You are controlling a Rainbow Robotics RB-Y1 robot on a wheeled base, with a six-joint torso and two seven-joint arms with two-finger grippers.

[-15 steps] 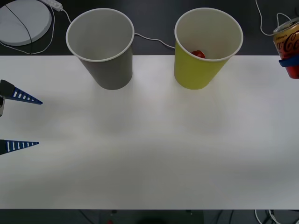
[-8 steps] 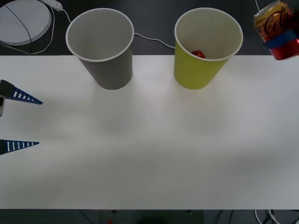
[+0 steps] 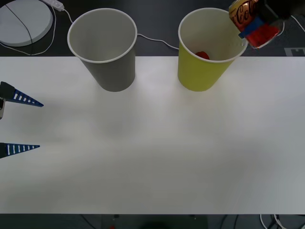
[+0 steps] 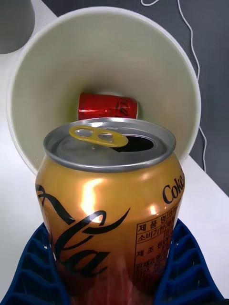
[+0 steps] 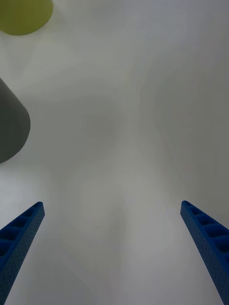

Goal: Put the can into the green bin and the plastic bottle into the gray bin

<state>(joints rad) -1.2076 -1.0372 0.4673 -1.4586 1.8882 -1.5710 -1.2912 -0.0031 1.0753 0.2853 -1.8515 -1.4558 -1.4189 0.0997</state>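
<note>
A: Big white worktop (image 3: 157, 143), and two cups at its far edge: the gray bin (image 3: 106, 47) on the left, the green bin (image 3: 209, 50) on the right.

B: And look inside the green one, a red can (image 4: 108, 106) lying on its side at the bottom!

A: So part of the job looks done. No plastic bottle anywhere I can spot, and the gray bin looks empty, so that half reads as undone.

B: Now the action: the right gripper (image 3: 259, 26) is up at the green bin's right rim, blue fingers (image 4: 183, 267) clamped on the can (image 4: 112, 205), gold top tipped toward the cup mouth.

A: Held above the opening, not released. My guess: a drop is next.

B: The left gripper (image 3: 21, 124) sits at the worktop's left edge, fingers (image 5: 21, 238) spread wide, holding nothing.
</note>
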